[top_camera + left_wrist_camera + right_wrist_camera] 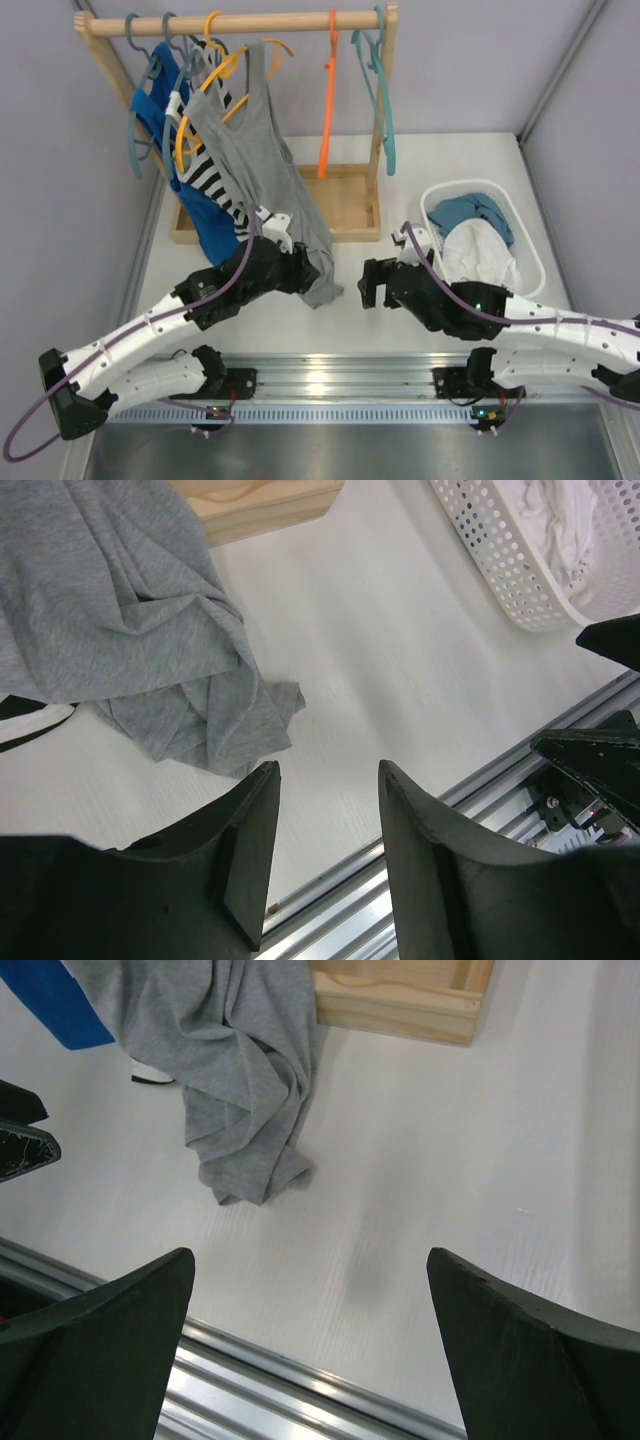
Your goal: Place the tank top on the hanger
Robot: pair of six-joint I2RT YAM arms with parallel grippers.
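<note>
Both arms' fingers [250, 850] gape empty, tank top [478, 255] bunched in basket [500, 560] right of them.

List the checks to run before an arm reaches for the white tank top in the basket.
1. Left tool open and empty: ok.
2. Right tool open and empty: ok.
3. Tank top exposed in the basket: ok, it lies uppermost beside a blue garment.
4. Tank top's straps findable: cannot tell, the cloth is bunched.
5. Hanger bare on the rail: ok.
6. Cloth clear of the left tool: not ok, the hem of the grey top lies just ahead of it.
</note>
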